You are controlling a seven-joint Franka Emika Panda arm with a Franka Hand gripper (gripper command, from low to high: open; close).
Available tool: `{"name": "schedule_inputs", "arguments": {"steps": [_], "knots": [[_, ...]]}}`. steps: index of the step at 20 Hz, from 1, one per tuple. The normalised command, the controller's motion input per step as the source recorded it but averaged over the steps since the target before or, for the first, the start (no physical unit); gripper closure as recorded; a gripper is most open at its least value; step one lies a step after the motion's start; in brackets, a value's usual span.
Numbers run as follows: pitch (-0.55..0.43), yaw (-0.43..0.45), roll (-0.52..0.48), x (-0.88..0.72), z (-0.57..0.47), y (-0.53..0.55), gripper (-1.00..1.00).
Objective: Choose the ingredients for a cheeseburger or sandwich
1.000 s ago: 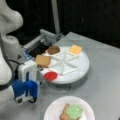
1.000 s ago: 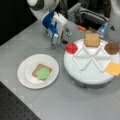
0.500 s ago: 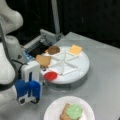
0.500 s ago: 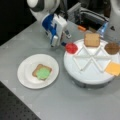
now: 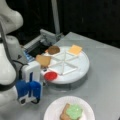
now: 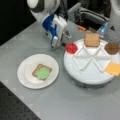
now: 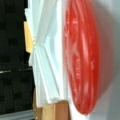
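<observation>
lettuce on bread slice on plate | tomato in tray beside end effector

Over the last second the tool has shifted slightly toward a front view's right, drawing closer to the red tomato disc in the divided tray. In a front view the tool now sits just beside the tomato disc.
</observation>
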Motion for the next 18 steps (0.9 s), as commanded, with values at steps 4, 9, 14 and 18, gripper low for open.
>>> {"name": "schedule_inputs", "arguments": {"steps": [4, 9, 14, 18], "knots": [[-0.189, 0.015, 0.191, 0.21, -0.23, -0.11, -1.0], [-0.14, 0.036, 0.152, 0.19, -0.17, -0.1, 1.0], [-0.113, 0.034, 0.142, 0.17, -0.14, -0.09, 1.0], [-0.117, 0.029, 0.137, 0.16, -0.13, -0.07, 1.0]]}}
